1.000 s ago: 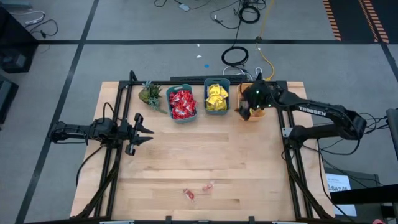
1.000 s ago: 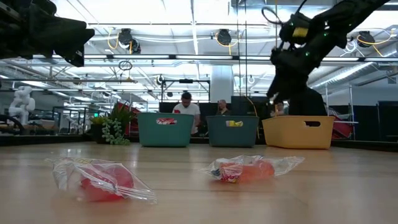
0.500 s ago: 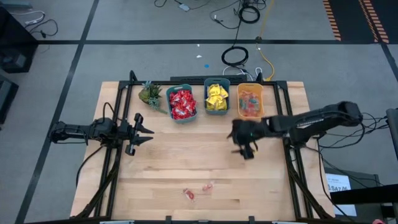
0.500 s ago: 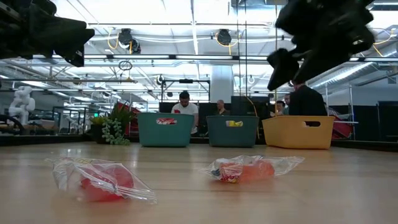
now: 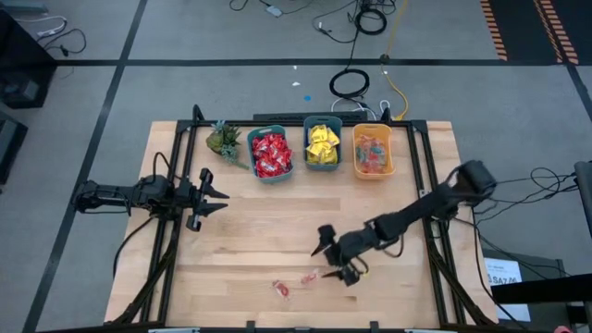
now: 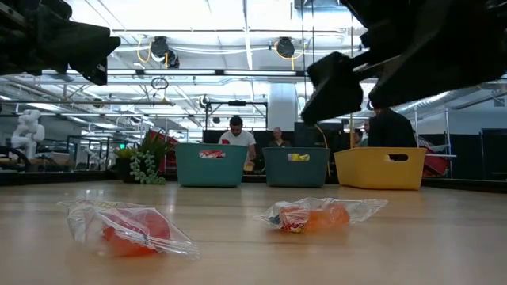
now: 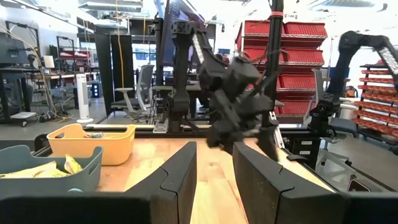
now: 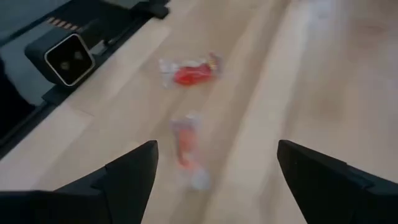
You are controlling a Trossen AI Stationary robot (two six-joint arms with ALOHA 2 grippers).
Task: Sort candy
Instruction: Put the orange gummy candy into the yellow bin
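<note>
R gripper [image 5: 334,258] swung from yellow bin [image 5: 373,153] to 2 loose candies [image 5: 294,282], fingers spread, next pick; L gripper [image 5: 211,196] idle, part-open.

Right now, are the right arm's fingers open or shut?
Open. The right gripper shows its two fingers spread wide, empty, with two loose candies ahead on the table.

High view straight down over bench [image 5: 277,240]. Low view at bench height, facing the far bins. Both share two near candies [image 6: 127,229].
</note>
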